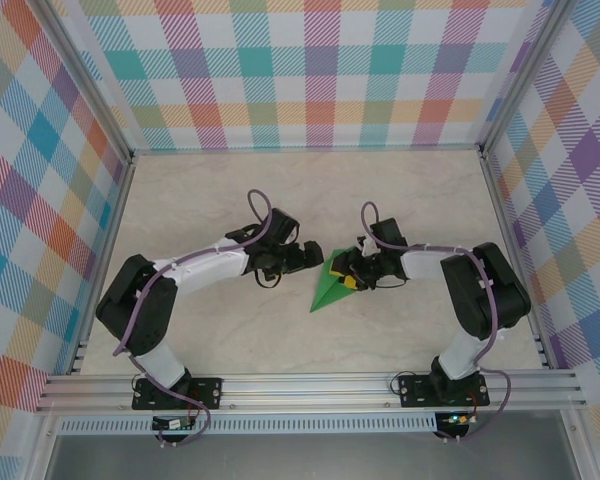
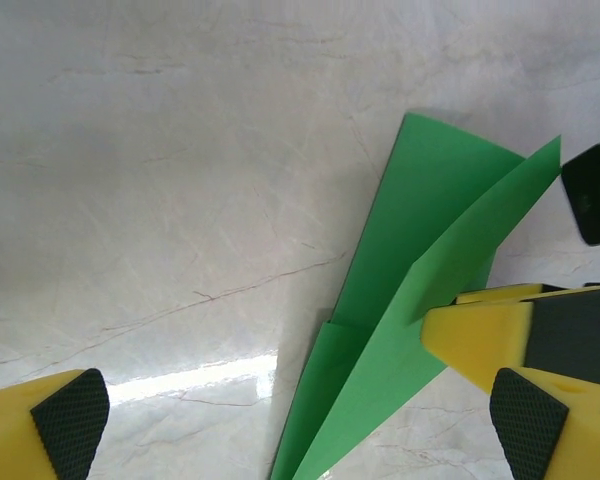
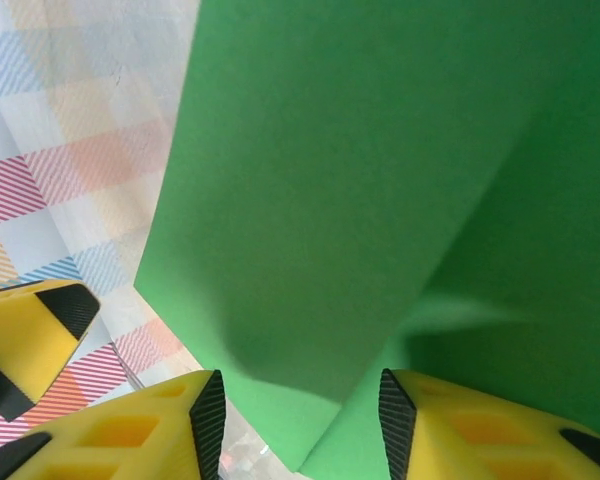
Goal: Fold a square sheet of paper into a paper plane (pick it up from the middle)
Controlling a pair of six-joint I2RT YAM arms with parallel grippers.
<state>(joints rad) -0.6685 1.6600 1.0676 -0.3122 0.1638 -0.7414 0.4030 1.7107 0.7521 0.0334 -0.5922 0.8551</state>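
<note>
- the left gripper [image 2: 296, 415] is spread wide and grips nothing; i judge it waits to take the next crease.
- the green paper [image 2: 420, 210], already creased into a narrow pointed shape, lies ahead of this gripper. its tip runs back between the two fingers, nearer the right-hand one.
- one flap stands up off the table [image 2: 160, 200], probably so a finger can get under it.
- the right gripper [image 3: 300, 385] faces the left one, just beyond that raised flap. its jaws are drawn partway in with the paper's folded edge between them, but a gap shows, so i cannot tell whether it truly pinches.
- in the right wrist view a left finger [image 3: 30, 340] sits just to the side, apart from the paper.
</note>
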